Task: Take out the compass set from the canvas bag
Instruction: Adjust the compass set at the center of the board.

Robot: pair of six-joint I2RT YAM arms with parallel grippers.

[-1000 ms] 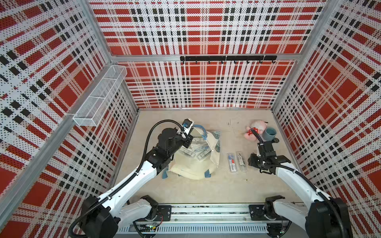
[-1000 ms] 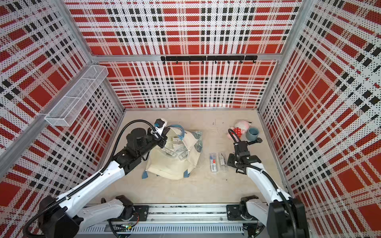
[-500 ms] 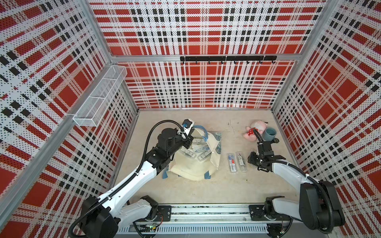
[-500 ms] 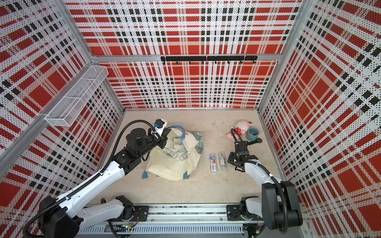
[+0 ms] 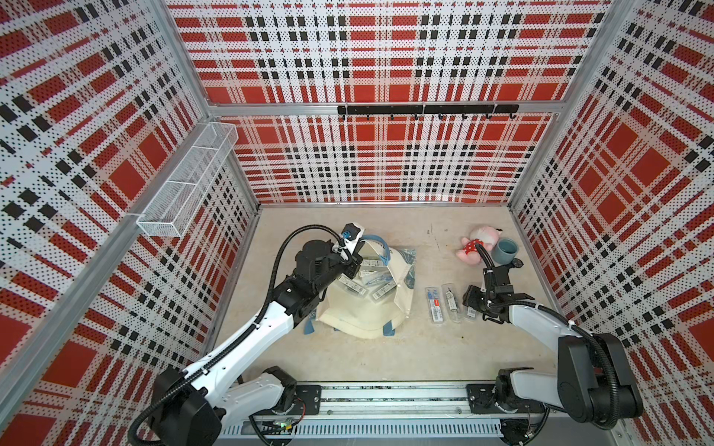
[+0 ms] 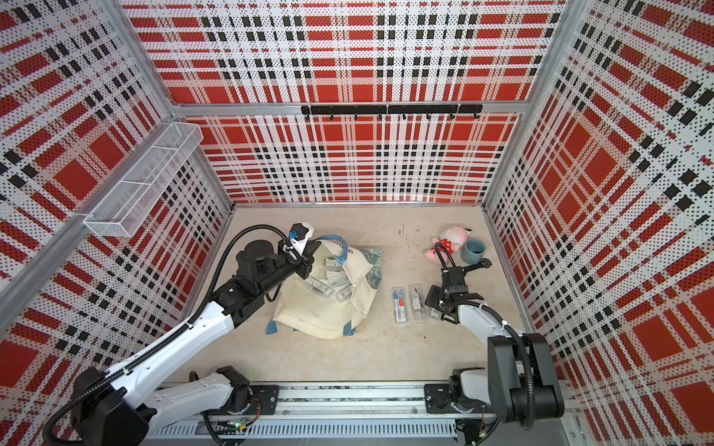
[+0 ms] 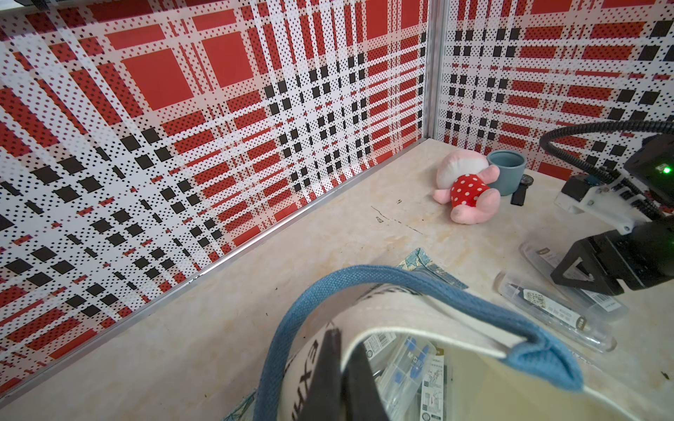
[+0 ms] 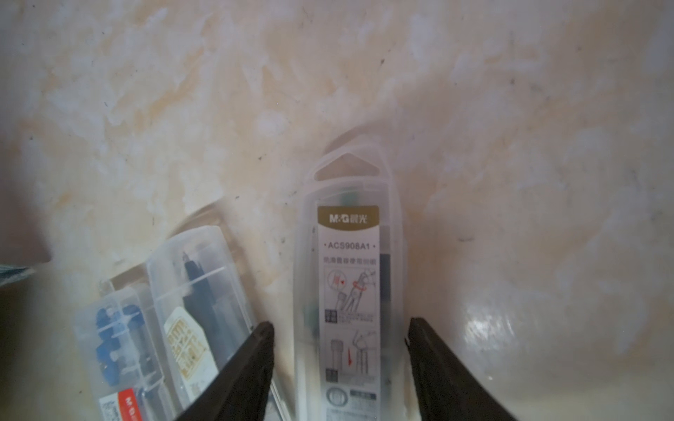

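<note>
Mid-bench, a little left of centre: canvas bag (image 5: 363,314), slumped. The left gripper (image 7: 344,337) is clenched on the bag's rim just beside the blue strap (image 7: 291,328) and holds the mouth up. Several clear compass sets (image 5: 367,282) show inside.

Right of the bag, three more sets lie side by side on the bench (image 5: 347,359). The right gripper (image 8: 340,322) sits low over the rightmost set (image 8: 350,255), jaws released, one finger on each side.

Far right corner: plush toy (image 5: 477,247) touching a grey cup (image 5: 506,251).

Bright even light; hazy right-wrist close-up.
</note>
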